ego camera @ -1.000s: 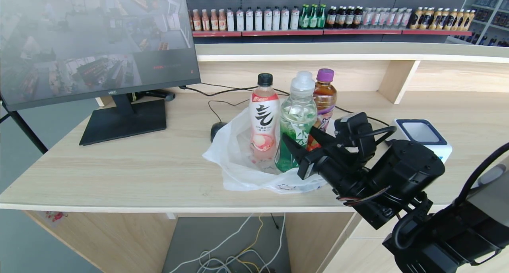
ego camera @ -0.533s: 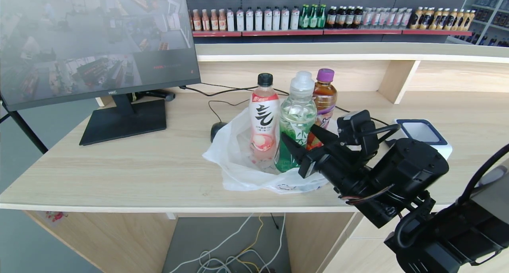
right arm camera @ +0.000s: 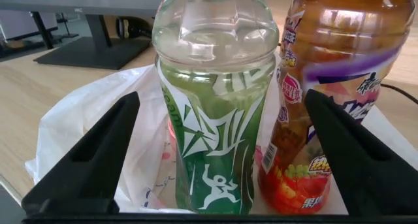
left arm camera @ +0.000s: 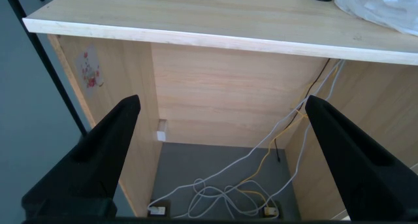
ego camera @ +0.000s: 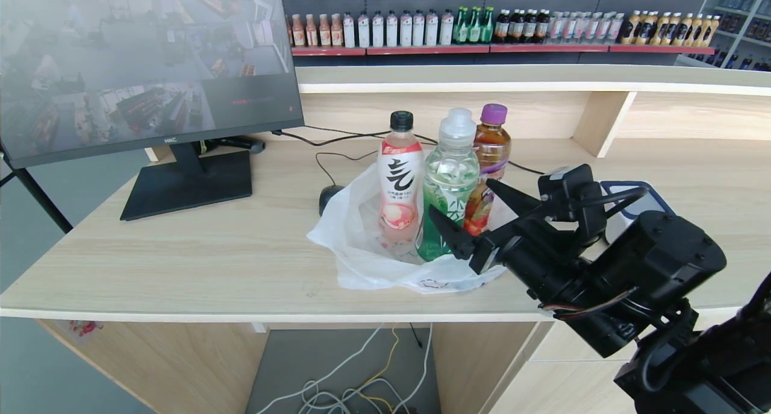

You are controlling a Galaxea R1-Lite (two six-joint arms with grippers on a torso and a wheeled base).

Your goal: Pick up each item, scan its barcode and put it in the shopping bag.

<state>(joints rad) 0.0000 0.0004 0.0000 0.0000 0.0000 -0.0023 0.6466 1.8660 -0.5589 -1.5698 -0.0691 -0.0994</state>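
Since a second ago my right claw [ego camera: 459, 198] has drawn back and to my right from the bottles, its fingers spreading wider, so my arm now covers much of the scanner [ego camera: 656, 203]. Nearest to me, my left claw [left arm camera: 222, 103] hangs released in front of the front edge of the worktop [ego camera: 211, 251], facing the cables underneath, parked out of the way. Above the worktop, my right claw is also released and grasps nothing. Its spread fingers point at the green-labelled bottle [ego camera: 449, 185] and the purple-capped tea bottle [ego camera: 491, 155] without touching either, which I read as backing off after a placement rather than lining up a grab. The shopping bag [ego camera: 361, 251] lies close to the front edge, its thin white plastic slumped low and open, so the bottles can stand in it without anyone holding the mouth. Three stand upright in it, close together: the pink-labelled bottle [ego camera: 399, 185] on my left, the green one just beside it, the tea bottle tucked behind the green one on my right. I see no loose item left on the worktop, so I judge the bagging close to finished. Beyond the bag sit a mouse [ego camera: 329, 196] and the monitor [ego camera: 144, 64], and farthest off a shelf of drinks [ego camera: 482, 28].
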